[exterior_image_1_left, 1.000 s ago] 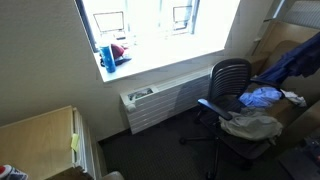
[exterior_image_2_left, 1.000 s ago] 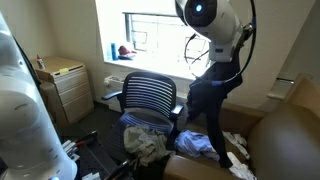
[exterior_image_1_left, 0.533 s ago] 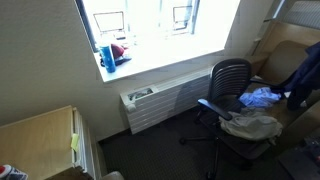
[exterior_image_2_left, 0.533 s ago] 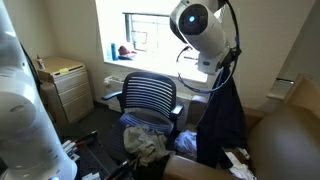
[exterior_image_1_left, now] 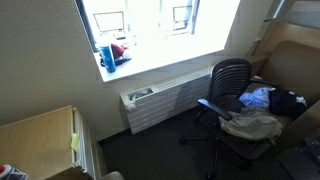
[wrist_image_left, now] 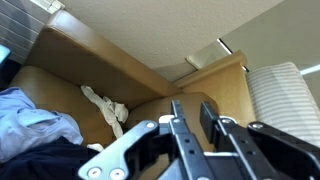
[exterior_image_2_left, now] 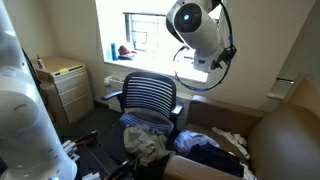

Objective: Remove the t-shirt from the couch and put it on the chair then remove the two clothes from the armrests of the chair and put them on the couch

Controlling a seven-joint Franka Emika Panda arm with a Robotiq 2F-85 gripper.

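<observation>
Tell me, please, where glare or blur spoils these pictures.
In both exterior views the window is blown out to white, leaving the chair dark; in an exterior view a white rounded shape fills the edge, soft; in the wrist view the gripper is close and blurred, the couch evenly lit.

Tan couch (exterior_image_1_left: pixel 292 58), black chair (exterior_image_1_left: pixel 230 76), navy garment (exterior_image_1_left: pixel 288 102)

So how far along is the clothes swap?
It looks essentially finished.
Done: the t-shirt lies on the chair seat. The light blue garment and the navy garment lie on the couch. The armrest in view is bare.
In hand: nothing. The pincer is empty above the couch, jaws slightly apart.
Left: probably just pulling the arm back.
</observation>
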